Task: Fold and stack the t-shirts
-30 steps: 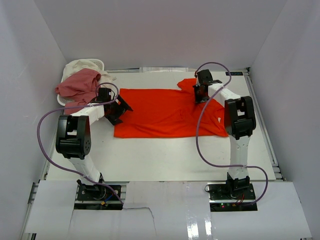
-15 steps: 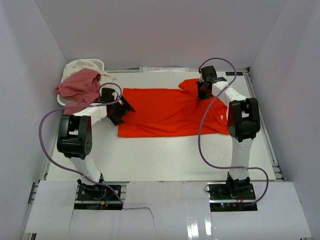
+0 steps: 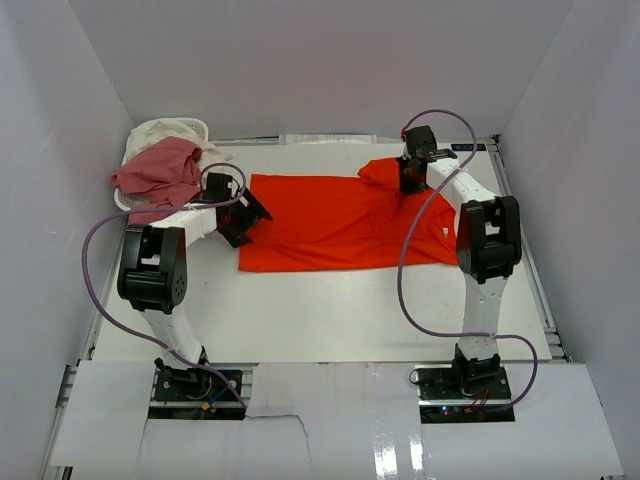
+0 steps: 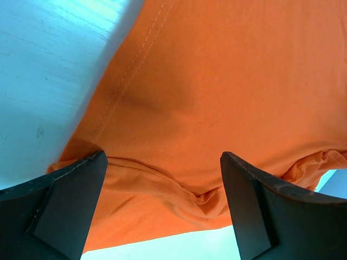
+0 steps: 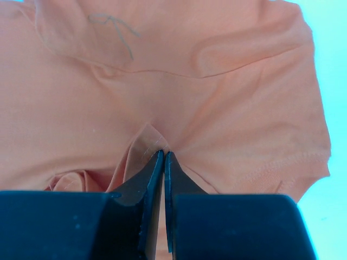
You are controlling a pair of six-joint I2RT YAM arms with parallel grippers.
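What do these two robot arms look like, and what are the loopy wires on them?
The left arm and right arm are each built of white tube-like segments joined by chunky black housings. A thin purple cable loops loosely along the left one, and a second purple cable along the right. Each arm ends in two flat, dark, wedge-shaped fingers.

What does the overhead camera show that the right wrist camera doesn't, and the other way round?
Only overhead: the whole table, the left hand at the left edge of the orange shirt, and a white basket in the far left corner with a pink shirt and a cream shirt heaped on it. Only the right wrist: up close, the right hand shut on a small pinched fold of fabric, and seam stitching. Both: the orange shirt and the right hand on it.
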